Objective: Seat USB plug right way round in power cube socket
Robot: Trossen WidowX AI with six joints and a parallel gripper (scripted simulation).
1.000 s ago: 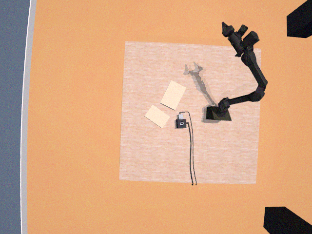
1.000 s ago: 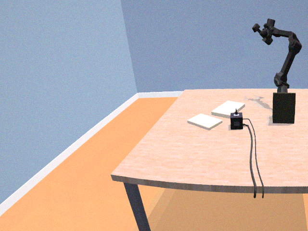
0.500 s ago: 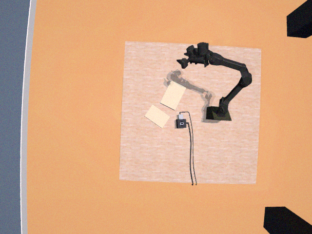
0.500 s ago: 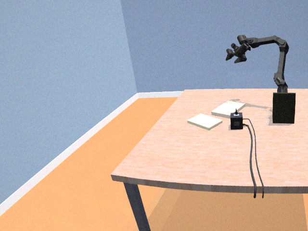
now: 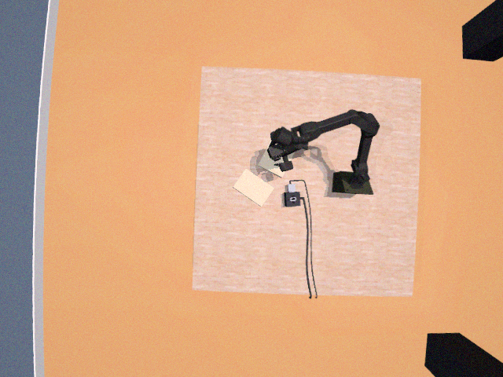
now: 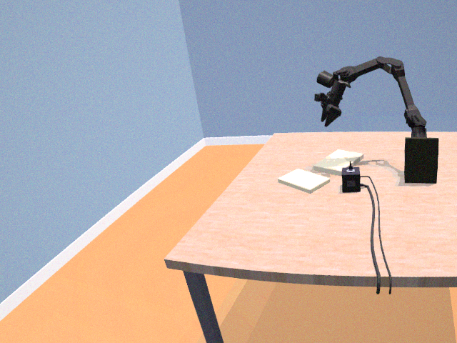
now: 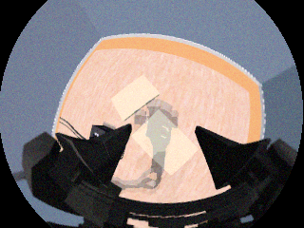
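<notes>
The black power cube (image 5: 288, 203) (image 6: 350, 183) (image 7: 97, 129) stands on the table. A small dark USB plug (image 6: 350, 165) sticks up from its top, by a pale socket outline (image 6: 347, 171). Its depth and which way round it is are too small to tell. My gripper (image 6: 324, 123) (image 7: 163, 128) is open and empty, pointing down high above the table, behind and to the left of the cube in the exterior view. In the wrist view the cube shows beyond the left finger, which partly covers it.
Two flat cream slabs (image 5: 253, 187) (image 6: 303, 180) (image 7: 135, 97) lie near the cube, one under the gripper. A small pale block (image 5: 291, 188) adjoins the cube. Two dark cables (image 5: 306, 243) (image 6: 373, 229) run from there over the table's front edge.
</notes>
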